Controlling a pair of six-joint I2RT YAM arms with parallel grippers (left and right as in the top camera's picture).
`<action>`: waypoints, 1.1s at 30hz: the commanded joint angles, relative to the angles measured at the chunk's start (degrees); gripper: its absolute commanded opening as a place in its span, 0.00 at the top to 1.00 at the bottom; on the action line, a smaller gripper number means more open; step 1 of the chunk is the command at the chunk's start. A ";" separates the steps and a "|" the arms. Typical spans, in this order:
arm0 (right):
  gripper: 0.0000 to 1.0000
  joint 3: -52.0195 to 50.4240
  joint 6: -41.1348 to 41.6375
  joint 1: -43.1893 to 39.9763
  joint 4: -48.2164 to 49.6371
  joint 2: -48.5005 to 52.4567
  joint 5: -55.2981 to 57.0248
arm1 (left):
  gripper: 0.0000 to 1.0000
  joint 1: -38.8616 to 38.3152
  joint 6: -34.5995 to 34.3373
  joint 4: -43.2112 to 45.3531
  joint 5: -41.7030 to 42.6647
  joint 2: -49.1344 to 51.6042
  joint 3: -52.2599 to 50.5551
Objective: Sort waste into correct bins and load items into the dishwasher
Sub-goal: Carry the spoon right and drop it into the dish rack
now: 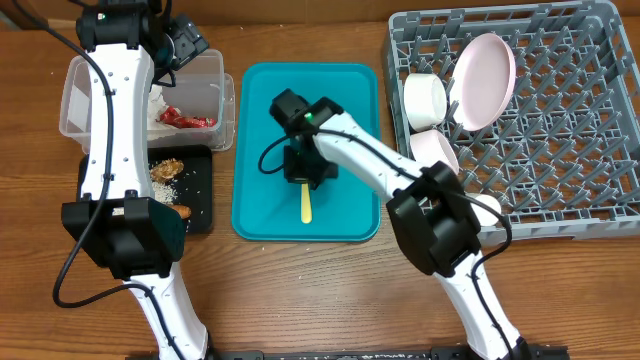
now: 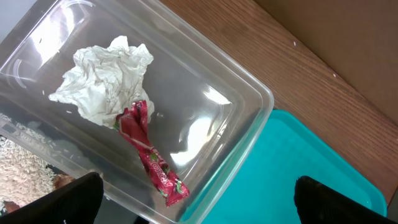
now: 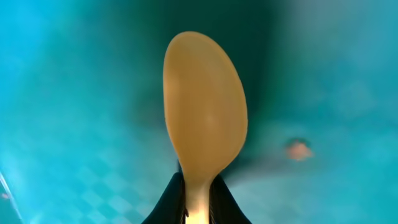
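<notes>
Yellow spoon [image 3: 205,106], mid-frame on the teal tray [image 1: 255,100], sits clamped at its handle in our right fingers [image 3: 169,211]; we should lift level toward the grey rack [image 1: 570,170], upper right. Left fingers [image 2: 68,202] gape.

teal tray [image 1: 352,98], wooden table [image 1: 300,295]

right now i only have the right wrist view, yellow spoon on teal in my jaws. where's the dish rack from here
Observer: The grey dish rack sits just right of the teal tray.
Operator: room in it
Observer: The pink plate and two bowls stand along its left side; the pegs further right are bare.
Operator: left arm in the way
Observer: No, the left arm is over the clear tub, left of the tray.
</notes>
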 commanded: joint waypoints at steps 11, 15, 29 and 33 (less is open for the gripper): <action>0.96 0.11 -4.07 -13.27 -8.13 -30.93 -1.73 | 0.00 -0.42 -0.72 0.00 -0.57 -0.15 1.70; 0.96 0.09 1.75 -24.87 -12.17 -35.76 0.87 | 0.00 -0.42 -0.70 0.00 -0.57 -0.15 1.70; 0.96 -20.98 33.46 -49.66 -7.54 -35.43 3.43 | 0.00 -0.42 -0.72 0.00 -0.57 -0.15 1.70; 0.52 -21.51 33.42 -49.64 -6.93 -35.45 4.31 | 0.00 -0.42 -0.70 0.00 -0.55 -0.15 1.70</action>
